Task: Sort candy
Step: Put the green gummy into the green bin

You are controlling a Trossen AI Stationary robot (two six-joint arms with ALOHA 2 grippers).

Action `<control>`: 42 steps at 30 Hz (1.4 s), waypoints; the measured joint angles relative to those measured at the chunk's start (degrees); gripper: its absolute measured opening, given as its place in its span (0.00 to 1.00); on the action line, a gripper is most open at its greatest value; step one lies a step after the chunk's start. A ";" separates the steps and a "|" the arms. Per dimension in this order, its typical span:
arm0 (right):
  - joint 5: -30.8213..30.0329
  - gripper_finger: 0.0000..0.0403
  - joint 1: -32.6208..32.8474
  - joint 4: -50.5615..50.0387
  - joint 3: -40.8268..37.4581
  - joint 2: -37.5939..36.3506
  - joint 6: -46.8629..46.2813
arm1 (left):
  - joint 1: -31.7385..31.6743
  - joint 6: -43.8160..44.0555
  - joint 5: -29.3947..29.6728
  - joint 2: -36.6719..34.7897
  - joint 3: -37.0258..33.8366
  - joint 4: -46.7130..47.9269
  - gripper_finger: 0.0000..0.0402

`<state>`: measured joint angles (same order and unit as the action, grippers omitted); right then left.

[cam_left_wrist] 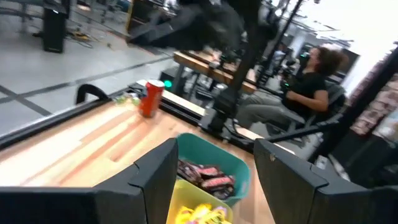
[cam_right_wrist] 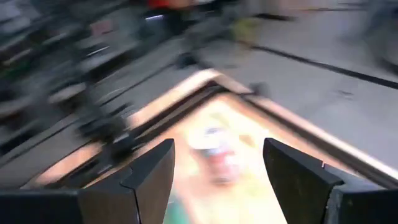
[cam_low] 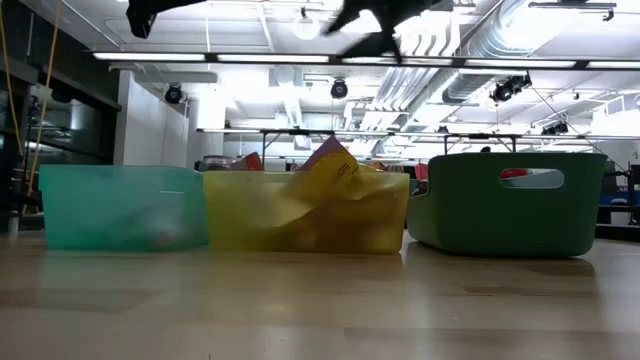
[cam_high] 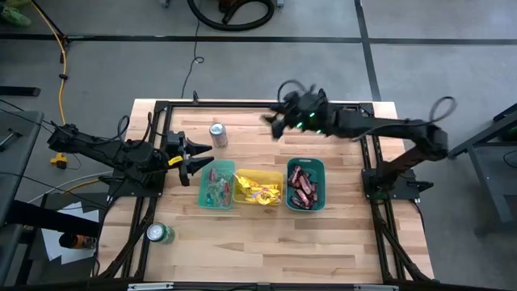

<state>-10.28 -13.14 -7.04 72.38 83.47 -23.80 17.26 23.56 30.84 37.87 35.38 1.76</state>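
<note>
The candy (cam_high: pixel 258 191) lies in three bins in a row at the middle of the table (cam_high: pixel 275 242): mixed-colour pieces in the pale green bin (cam_high: pixel 203 194) at 9 o'clock, yellow packets in the yellow bin (cam_high: pixel 236 171) in the centre, and brown-and-red bars in the teal bin (cam_high: pixel 287 166) at 3 o'clock. No loose sweets show on the wood.

The left hand (cam_high: pixel 199 158) hangs just beside the pale green bin, at its 10 o'clock, fingers apart and empty. If it dips from here, a finger could catch the rim and shove or tip the bin, mixing the sorted pieces.

The right hand (cam_high: pixel 271 123) is high above the table at 12 o'clock of the row, fingers spread and empty, blurred as if sweeping fast. The silver can (cam_high: pixel 218 134) stands near it at 9 o'clock; a quick pass could topple it toward the bins. The green can (cam_high: pixel 159 234) at 7 o'clock looks out of harm's way.
</note>
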 joint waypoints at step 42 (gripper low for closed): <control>4.68 0.60 -53.12 -45.84 1.62 24.80 -3.16 | -0.10 12.84 3.99 3.87 -0.02 0.11 0.50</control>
<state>-5.61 -66.26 -52.88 74.00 108.27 -26.96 17.17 36.40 34.83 41.74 35.35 1.87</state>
